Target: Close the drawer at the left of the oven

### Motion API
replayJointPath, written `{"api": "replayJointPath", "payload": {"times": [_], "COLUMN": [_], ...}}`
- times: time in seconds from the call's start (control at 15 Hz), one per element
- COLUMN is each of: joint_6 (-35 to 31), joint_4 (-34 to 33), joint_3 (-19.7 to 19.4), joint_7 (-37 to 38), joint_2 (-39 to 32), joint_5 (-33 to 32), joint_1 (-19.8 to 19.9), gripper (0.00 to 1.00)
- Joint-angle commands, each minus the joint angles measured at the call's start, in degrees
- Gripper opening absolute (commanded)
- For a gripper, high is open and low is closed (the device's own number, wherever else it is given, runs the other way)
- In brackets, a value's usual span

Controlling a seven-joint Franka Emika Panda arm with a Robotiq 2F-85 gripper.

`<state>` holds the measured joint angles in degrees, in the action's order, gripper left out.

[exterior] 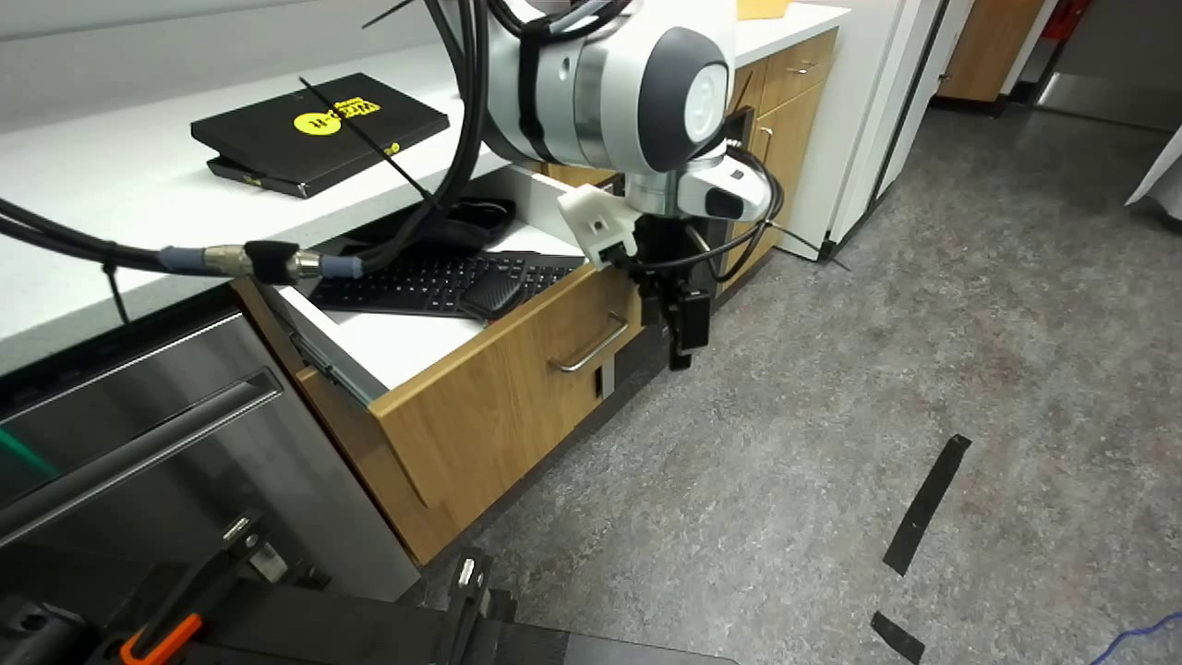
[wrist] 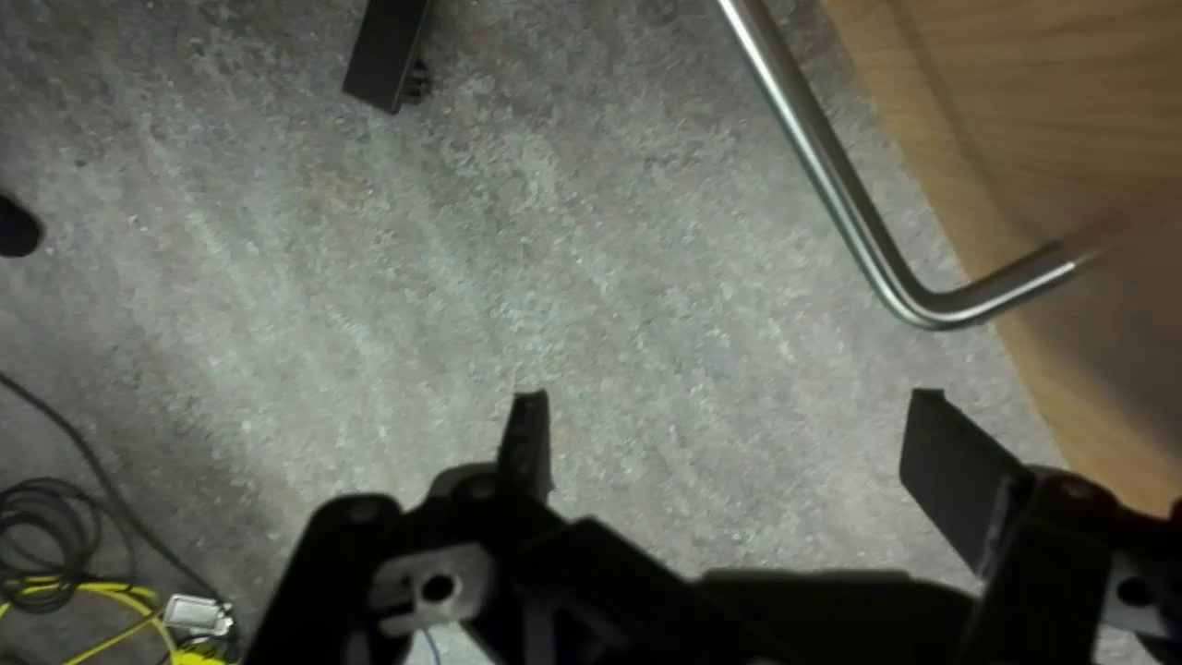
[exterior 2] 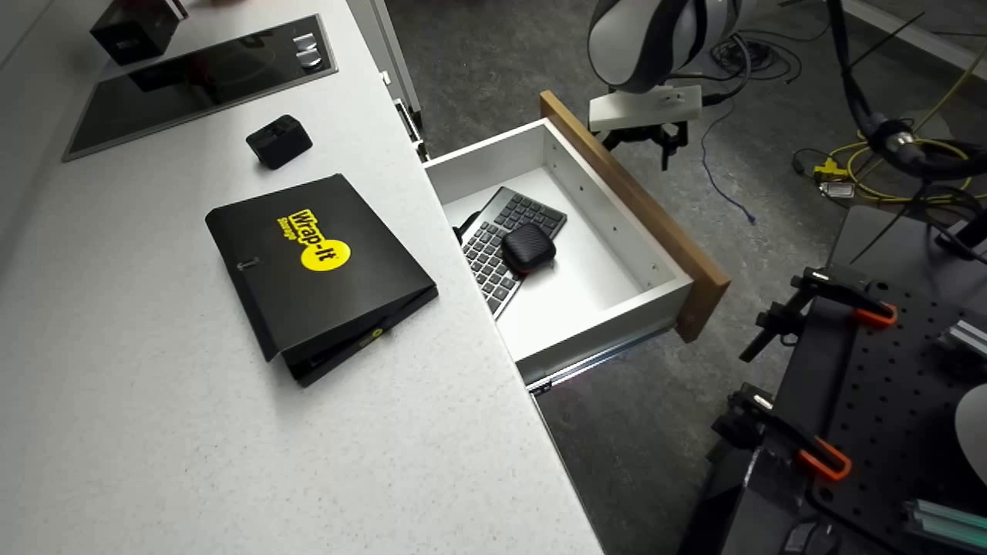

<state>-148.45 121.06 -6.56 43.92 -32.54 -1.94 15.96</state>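
The drawer [exterior: 489, 416] stands pulled out, its light wood front facing the floor area; its white inside shows in an exterior view [exterior 2: 594, 285]. Its silver bar handle [exterior: 591, 349] also shows at the upper right of the wrist view [wrist: 831, 175]. My gripper [exterior: 685, 342] hangs fingers down, outside the drawer front, near the end away from the steel appliance. In the wrist view the gripper [wrist: 729, 397] is open, with bare floor between its fingers; the handle is apart from them. The oven is mostly hidden behind my arm and the drawer; a dark part [exterior: 639, 365] shows.
A keyboard [exterior 2: 501, 231] and a small black case [exterior 2: 528, 248] lie in the drawer. A black box [exterior 2: 324, 254] sits on the counter [exterior 2: 193, 432]. A steel appliance [exterior: 185, 434] stands beside the drawer. A dark bench with clamps [exterior 2: 887, 362] faces the drawer.
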Motion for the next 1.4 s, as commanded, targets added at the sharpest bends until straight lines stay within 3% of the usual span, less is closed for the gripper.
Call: {"api": "replayJointPath", "payload": {"times": [0.0,0.2,0.27,0.4,0.73,0.87,1.33], "joint_6": [4.8,8.8,6.2,7.4,7.5,6.3,4.7], "joint_4": [-3.9,-6.3,-3.9,-4.9,-4.9,-7.7,-17.4], "joint_3": [4.2,5.1,2.1,2.8,2.7,3.2,9.4], "joint_7": [-8.8,-10.7,-10.0,-9.9,-10.1,-10.4,-14.4], "joint_2": [-0.4,-1.1,-0.1,-0.1,-0.3,-3.7,-14.0], "joint_5": [10.6,14.2,13.3,14.2,14.3,15.3,22.5], "joint_1": [-2.1,-5.8,-6.2,-8.2,-8.5,-8.7,-9.9], "gripper": [1.0,1.0,1.0,1.0,1.0,1.0,1.0]}}
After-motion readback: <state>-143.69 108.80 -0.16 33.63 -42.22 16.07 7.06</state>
